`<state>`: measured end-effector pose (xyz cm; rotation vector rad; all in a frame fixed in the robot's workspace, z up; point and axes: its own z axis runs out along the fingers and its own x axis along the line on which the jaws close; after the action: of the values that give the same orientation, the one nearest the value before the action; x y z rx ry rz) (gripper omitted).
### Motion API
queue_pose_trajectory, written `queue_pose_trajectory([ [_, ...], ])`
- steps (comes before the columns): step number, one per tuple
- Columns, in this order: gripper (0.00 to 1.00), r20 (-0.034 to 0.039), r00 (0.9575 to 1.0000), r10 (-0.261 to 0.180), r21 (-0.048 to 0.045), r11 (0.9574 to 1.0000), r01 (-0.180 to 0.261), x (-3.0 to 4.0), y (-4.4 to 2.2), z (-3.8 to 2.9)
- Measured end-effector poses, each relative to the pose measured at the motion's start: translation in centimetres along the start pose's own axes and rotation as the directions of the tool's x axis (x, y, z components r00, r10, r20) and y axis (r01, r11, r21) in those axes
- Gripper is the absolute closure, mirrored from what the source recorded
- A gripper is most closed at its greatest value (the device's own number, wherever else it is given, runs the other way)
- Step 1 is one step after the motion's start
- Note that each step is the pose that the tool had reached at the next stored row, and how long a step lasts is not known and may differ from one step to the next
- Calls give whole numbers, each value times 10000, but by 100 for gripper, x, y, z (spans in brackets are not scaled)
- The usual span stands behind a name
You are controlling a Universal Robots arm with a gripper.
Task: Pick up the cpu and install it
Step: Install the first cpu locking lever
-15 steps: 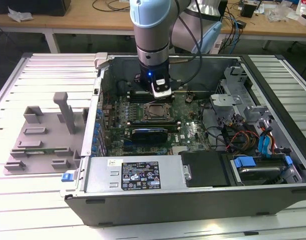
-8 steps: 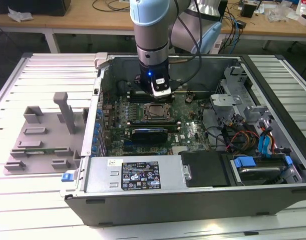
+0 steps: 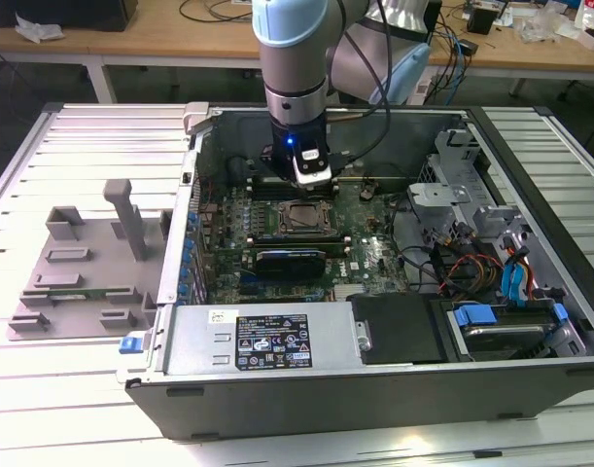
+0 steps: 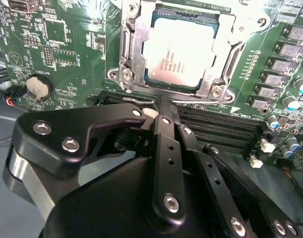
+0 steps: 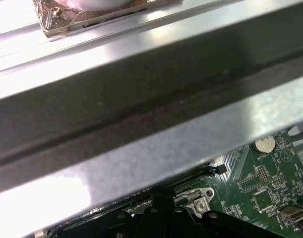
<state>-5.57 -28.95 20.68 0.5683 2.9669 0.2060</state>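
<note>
The cpu (image 3: 304, 218) lies flat in the black socket frame (image 3: 280, 220) on the motherboard, silvery top up. In the second wrist view the cpu (image 4: 178, 52) sits inside the metal bracket (image 4: 125, 54), with the bracket's frame open around it. My gripper (image 3: 311, 181) hangs just beyond the socket, low over the board. Its black fingers (image 4: 166, 144) come together at their tips, and the gripper (image 4: 158, 105) holds nothing, a short way from the socket's edge over the memory slots (image 4: 215, 126).
A grey plastic tray (image 3: 83, 263) lies outside the case at the exterior view's left. A long black expansion card (image 3: 292, 261), the power supply (image 3: 267, 336) and the drive bay with cables (image 3: 501, 311) surround the socket. The case's metal rail (image 5: 151, 99) runs close by.
</note>
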Motion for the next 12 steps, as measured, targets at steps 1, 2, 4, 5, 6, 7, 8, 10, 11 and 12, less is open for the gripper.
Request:
queue_pose_trajectory([
  [1,89,17,10000,1,-6,10000,-1,1,0,0],
  [2,89,64,10000,-4,-25,10000,4,1,0,2],
  [4,89,217,9998,-24,-89,10000,26,1,-1,6],
  [5,89,257,9997,-29,-107,9999,32,0,0,8],
  [6,89,258,9997,-30,-108,9999,32,0,0,8],
  [7,89,258,9997,-31,-106,9999,33,0,0,7],
  [8,89,260,9997,-27,-104,9999,29,3,1,7],
  [10,89,260,9997,-29,-104,9999,32,14,7,7],
  [11,89,262,9997,-29,-106,9999,32,23,10,6],
  [12,89,264,9996,-29,-107,9999,32,28,11,6],
])
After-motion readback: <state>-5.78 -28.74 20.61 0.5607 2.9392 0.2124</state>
